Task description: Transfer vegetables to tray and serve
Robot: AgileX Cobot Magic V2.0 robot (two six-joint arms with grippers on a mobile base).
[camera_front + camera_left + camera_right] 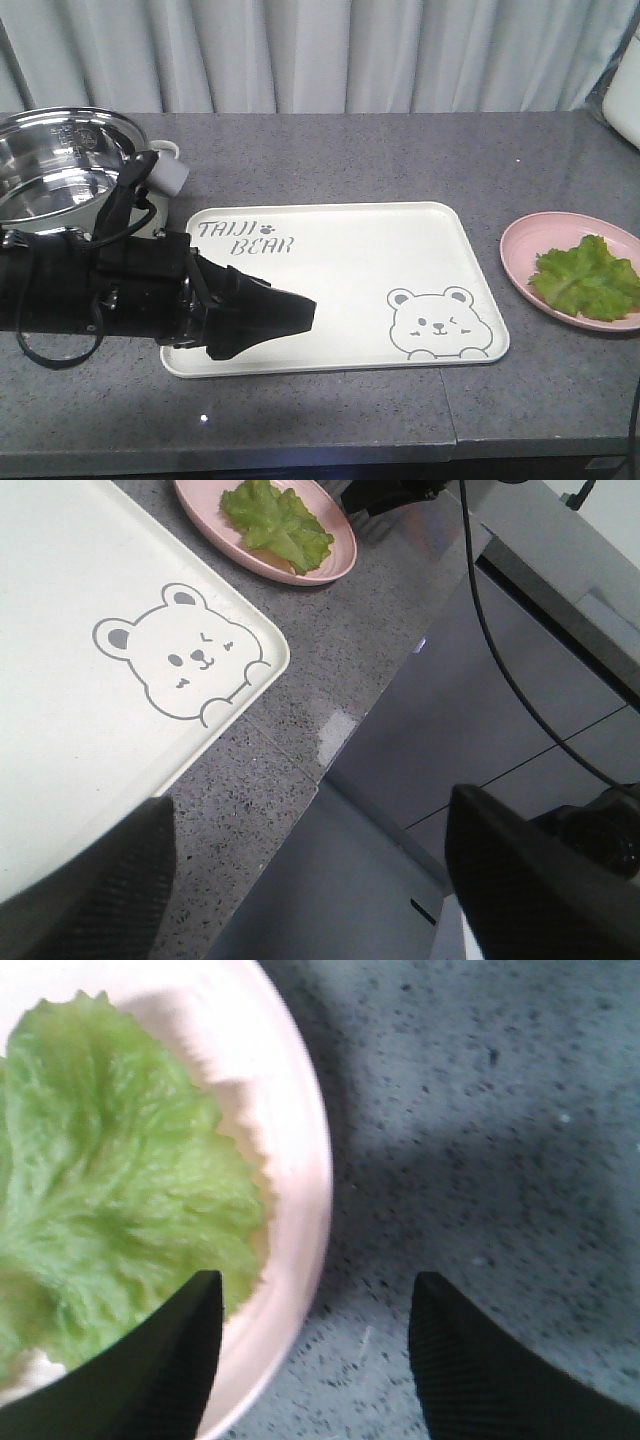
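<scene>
The bright green ruffled lettuce leaf (110, 1190) lay on the round pink plate (300, 1160), just beside the cream rectangular plastic tray (340, 250). The right end effector (315, 1285) hovered released astride the plate's rim, apparently poised to pinch the rim. The left end effector (310, 810), likewise released, hovered over the tray's near corner.

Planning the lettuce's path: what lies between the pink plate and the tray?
Only bare grey countertop between pink plate and tray, seen in the front view.
</scene>
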